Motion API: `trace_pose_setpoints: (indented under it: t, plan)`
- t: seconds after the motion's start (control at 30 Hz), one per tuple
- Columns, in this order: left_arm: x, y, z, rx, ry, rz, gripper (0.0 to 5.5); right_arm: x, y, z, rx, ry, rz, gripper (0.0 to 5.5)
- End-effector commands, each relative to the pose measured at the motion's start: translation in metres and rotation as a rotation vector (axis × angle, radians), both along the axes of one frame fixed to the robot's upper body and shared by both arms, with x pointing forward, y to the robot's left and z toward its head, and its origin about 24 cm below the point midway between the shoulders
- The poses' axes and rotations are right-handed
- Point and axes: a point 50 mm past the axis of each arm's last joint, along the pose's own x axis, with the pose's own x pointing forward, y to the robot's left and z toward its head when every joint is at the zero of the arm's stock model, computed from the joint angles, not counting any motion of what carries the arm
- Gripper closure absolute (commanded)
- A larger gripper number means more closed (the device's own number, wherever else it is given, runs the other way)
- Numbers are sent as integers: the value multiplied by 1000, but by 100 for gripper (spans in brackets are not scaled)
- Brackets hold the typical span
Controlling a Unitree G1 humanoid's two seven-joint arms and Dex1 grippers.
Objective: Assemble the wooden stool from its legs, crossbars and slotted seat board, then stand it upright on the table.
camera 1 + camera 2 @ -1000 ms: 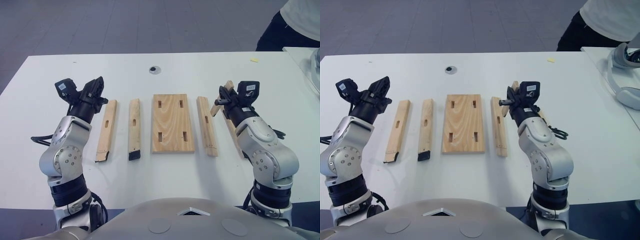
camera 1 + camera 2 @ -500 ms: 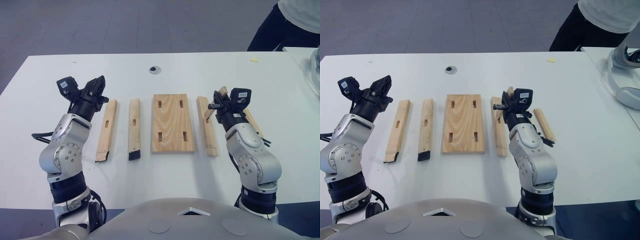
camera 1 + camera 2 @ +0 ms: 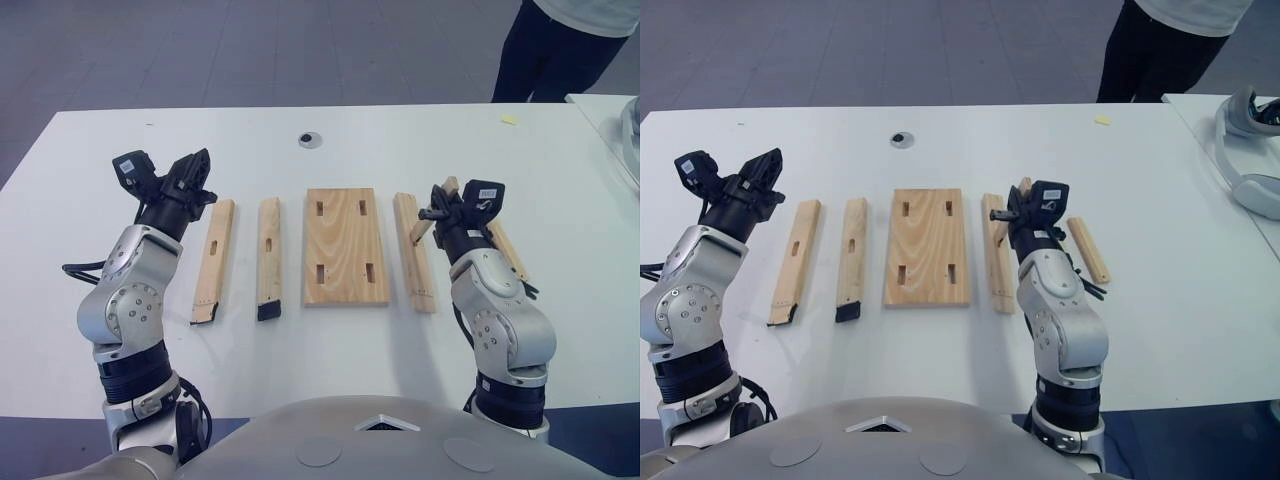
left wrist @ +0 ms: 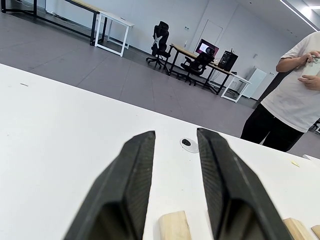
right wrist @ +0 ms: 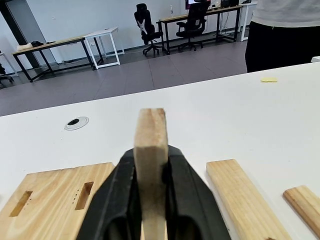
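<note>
Between the right jaws, 1 crossbar (image 5: 150,145) sits clamped.

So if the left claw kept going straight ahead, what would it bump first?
Likely nothing at first: the open left gripper aims over bare table toward the round cable hole. Its height is hard to judge.

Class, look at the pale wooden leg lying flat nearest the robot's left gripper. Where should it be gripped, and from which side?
Probably mid-length, clear of its slot, across the narrow width, from above. The pale wooden leg lies flat on the white table with both long edges free and a gap to the neighbouring leg.
</note>
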Motion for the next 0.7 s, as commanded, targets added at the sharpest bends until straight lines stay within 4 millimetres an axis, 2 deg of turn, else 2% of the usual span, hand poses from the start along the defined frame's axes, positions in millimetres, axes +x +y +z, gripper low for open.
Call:
trace_pose_setpoints:
  t: [0.03, 0.5, 0.7]
  plan:
    - [2, -1, 3, 13, -6, -9, 400, 0, -1, -1, 2, -3, -10, 509]
    - [0, -2, -2, 10, 9, -13, 400, 2, 4, 0, 15, -14, 9, 509]
    - [1, 0, -3, 12, 15, -18, 400, 2, 2, -6, 16, 5, -5, 509]
